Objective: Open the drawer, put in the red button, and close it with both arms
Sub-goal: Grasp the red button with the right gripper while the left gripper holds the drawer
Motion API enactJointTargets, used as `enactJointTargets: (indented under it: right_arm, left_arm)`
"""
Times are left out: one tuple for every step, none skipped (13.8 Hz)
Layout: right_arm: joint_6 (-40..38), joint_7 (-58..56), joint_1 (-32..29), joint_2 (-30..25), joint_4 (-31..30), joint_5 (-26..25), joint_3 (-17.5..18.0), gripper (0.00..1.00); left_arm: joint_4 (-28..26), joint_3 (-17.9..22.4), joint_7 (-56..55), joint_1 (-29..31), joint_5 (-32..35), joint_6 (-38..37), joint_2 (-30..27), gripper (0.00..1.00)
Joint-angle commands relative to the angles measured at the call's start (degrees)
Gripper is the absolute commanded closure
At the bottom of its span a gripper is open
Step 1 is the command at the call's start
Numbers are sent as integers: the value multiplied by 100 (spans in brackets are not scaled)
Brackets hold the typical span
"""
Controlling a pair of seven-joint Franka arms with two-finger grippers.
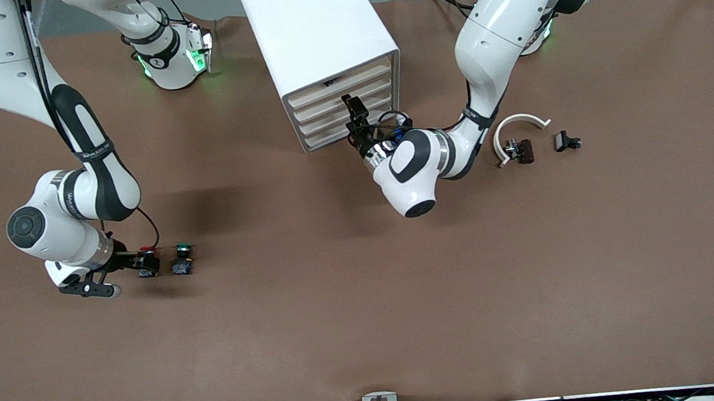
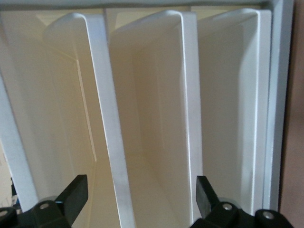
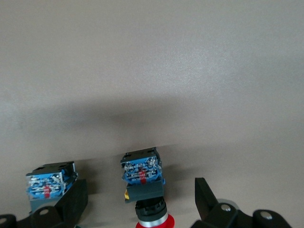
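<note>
The white cabinet stands at the table's middle, farther from the front camera, its four cream-fronted drawers all pushed in. My left gripper is open right in front of them. In the left wrist view, it straddles one drawer's front edge. The red button lies on the mat toward the right arm's end. My right gripper is open around it. In the right wrist view, the button lies between the fingers of the gripper, untouched.
A matching green-capped button lies right beside the red one; its blue base shows by one right finger. A white curved piece and two small black parts lie toward the left arm's end.
</note>
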Motion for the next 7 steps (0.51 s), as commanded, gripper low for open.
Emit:
enactJointTargets:
  right_arm:
    - [137, 37, -36, 122, 22, 78, 26, 0]
    - [199, 37, -36, 174, 22, 78, 26, 0]
    - [200, 29, -36, 210, 22, 78, 26, 0]
    - [182, 29, -36, 219, 13, 78, 26, 0]
    - [173, 37, -28, 227, 13, 78, 26, 0]
    - [173, 29, -19, 236, 13, 78, 26, 0]
    - [182, 29, -19, 271, 13, 78, 26, 0]
  left_arm:
    - [85, -20, -85, -3, -129, -89, 67, 0]
    - [85, -20, -85, -3, -129, -132, 67, 0]
    - [94, -20, -103, 6, -129, -176, 58, 6]
    - [103, -20, -129, 6, -129, -255, 49, 9]
    - [103, -20, -129, 6, -138, -334, 41, 15]
    - [103, -20, -138, 6, -138, -361, 23, 17]
    - [103, -20, -138, 6, -138, -379, 14, 21]
